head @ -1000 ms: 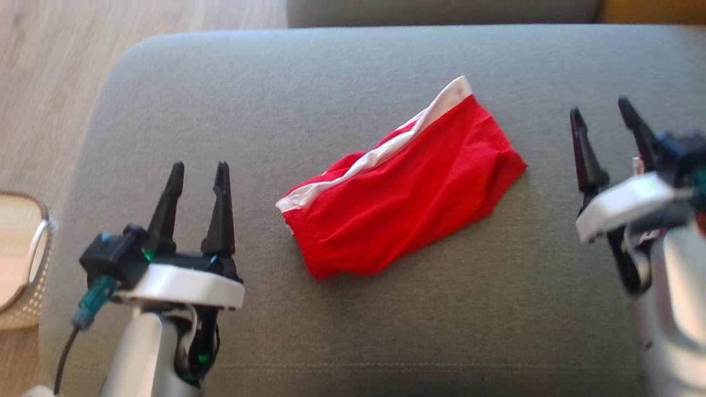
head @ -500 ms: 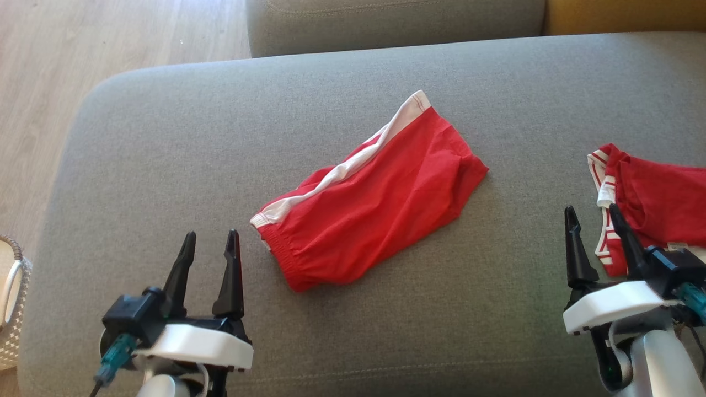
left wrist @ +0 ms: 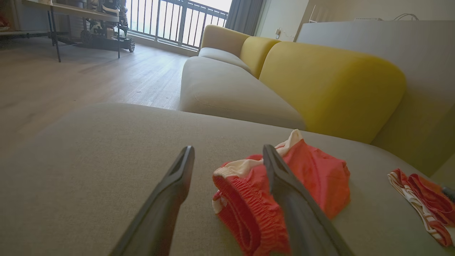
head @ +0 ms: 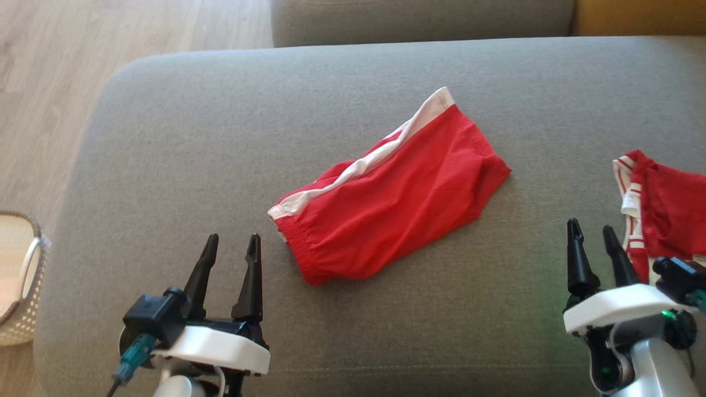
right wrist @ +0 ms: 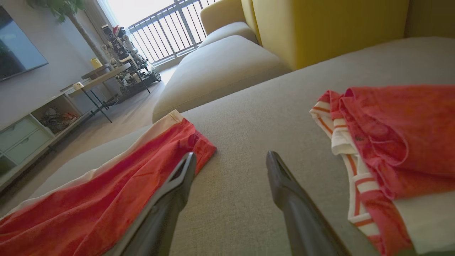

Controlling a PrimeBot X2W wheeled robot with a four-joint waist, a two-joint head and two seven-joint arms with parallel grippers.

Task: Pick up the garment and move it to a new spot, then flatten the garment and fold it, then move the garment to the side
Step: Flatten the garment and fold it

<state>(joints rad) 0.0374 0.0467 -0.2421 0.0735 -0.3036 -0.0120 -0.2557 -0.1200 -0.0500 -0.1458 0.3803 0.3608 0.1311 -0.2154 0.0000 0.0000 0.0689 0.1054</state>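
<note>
On the grey seat [head: 165,138], red shorts [head: 391,187] with a white side band lie slantwise at the middle, with both grippers short of them. Your left gripper [head: 233,238] hovers just beside the waistband end, jaws spread wide and holding nothing. Your right gripper [head: 590,225] stands equally wide and empty, well apart from the hem end, with a striped garment [head: 667,204] just beside it at the seat's right edge.

The shorts look already doubled over, so the step in hand is most likely a two-handed lift. To do it well, bring each gripper to its own end and pinch through all the layers at the near corners, not just the top sheet. Raise both ends together so the fold does not slip open. Keep the right gripper off the striped garment, or you may drag it along.

The head view gives you the whole outline, plus a basket [head: 22,286] on the floor off the left end. The left wrist view adds the gathered elastic waistband standing in a thick roll behind that view's right-hand finger, with a yellow backrest [left wrist: 330,89] beyond. The right wrist view shows the hem corner lying thin and flat beside its left-hand finger, and bare seat between the fingers.
</note>
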